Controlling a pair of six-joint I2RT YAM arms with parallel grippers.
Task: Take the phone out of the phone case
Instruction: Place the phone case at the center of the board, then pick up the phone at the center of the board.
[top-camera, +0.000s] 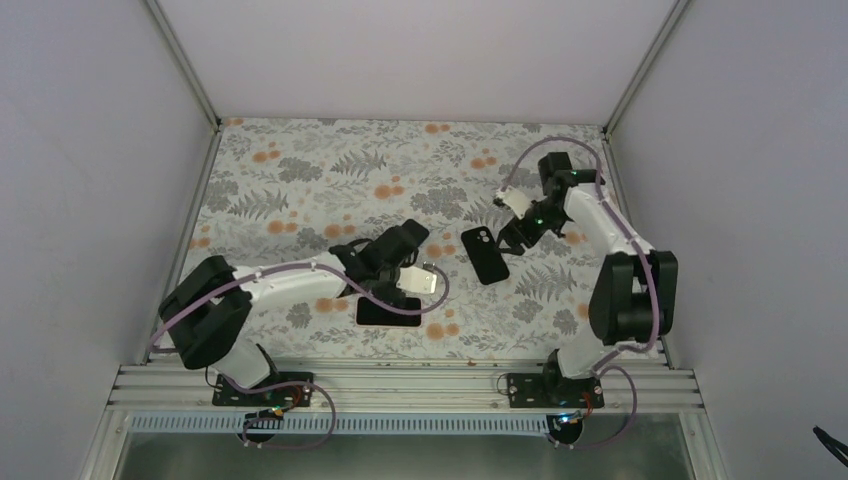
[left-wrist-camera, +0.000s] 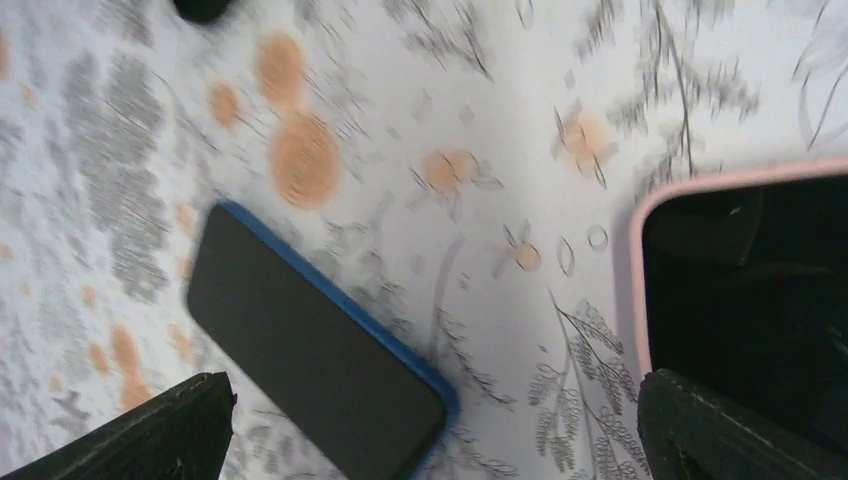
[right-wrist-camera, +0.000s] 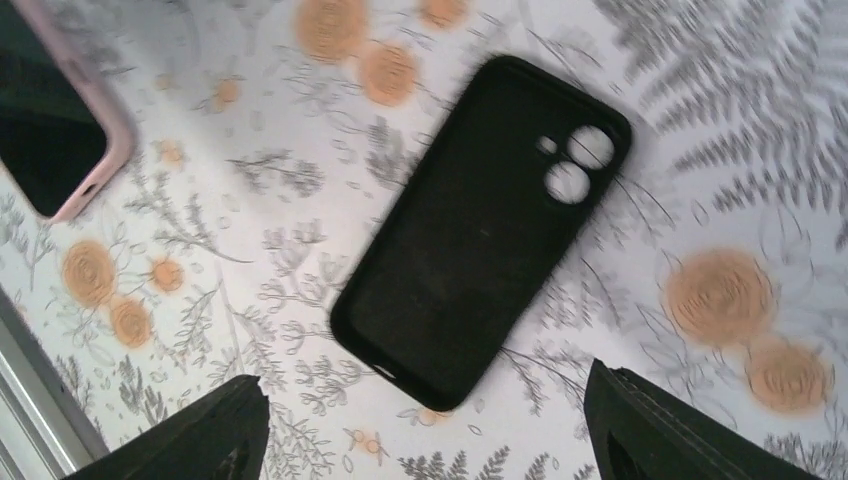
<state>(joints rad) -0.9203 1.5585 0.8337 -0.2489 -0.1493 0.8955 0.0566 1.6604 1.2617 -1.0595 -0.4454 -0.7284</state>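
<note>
Approach step by the look, no grip yet on phone (left-wrist-camera: 745, 290), seated screen-up inside pink phone case (left-wrist-camera: 634, 280), flat on floral cloth (top-camera: 300, 170) toward near edge. Hovering low just beside it with left gripper (left-wrist-camera: 432, 395), spread wide, empty, arm reached toward centre. Right gripper (right-wrist-camera: 425, 380) likewise spread, empty, above loose black case (right-wrist-camera: 480, 230). Next probably calls for pinning case rim, peeling a corner off phone

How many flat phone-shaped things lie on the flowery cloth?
3. A salmon-pink phone case holding a black phone, centre-left; right of it, an empty black case with round holes; a blue-rimmed dark slab, visible best from the left wrist. More may be hidden.
</note>
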